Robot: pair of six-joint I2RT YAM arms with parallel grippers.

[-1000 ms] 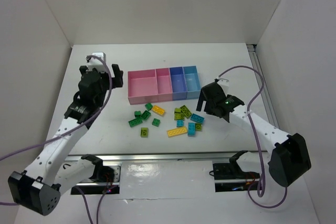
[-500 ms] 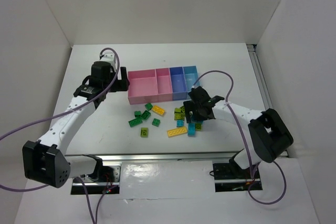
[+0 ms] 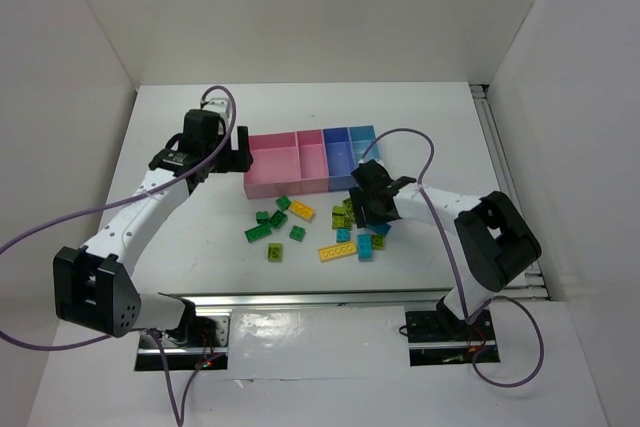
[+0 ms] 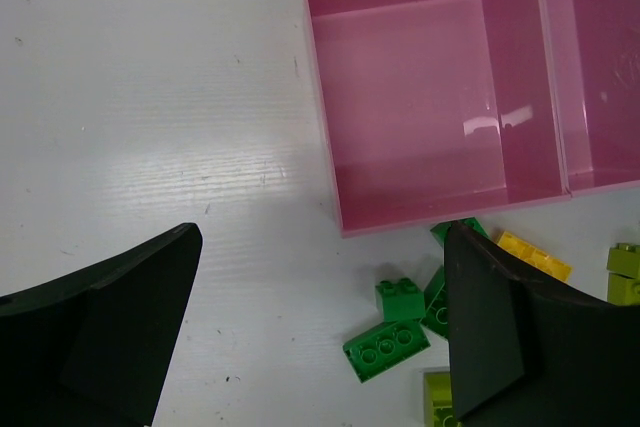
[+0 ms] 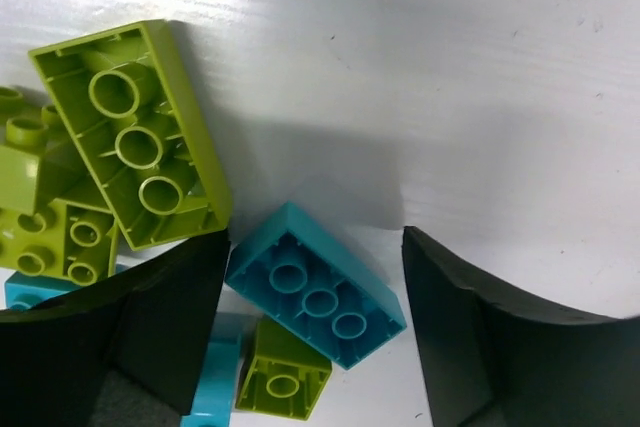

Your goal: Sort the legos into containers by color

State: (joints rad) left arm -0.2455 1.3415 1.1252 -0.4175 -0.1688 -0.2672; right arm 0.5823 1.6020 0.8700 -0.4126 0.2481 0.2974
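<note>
Okay, right tool [image 5: 312, 265] sat released, straddling the cyan brick [image 5: 320, 292] on the table [image 5: 450, 77]. Brick's long axis ran diagonal across the gap.

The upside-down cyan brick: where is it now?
In the right wrist view, the cyan brick lies between the fingers of the right claw, below-right of a long lime brick.

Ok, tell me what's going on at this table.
Lego bricks are being sorted by color into a tray. The right end effector is down among them, open and straddling a cyan brick. The left end effector hovers open beside the tray's pink end, holding nothing. The tray looks empty, so nothing is sorted yet.
</note>
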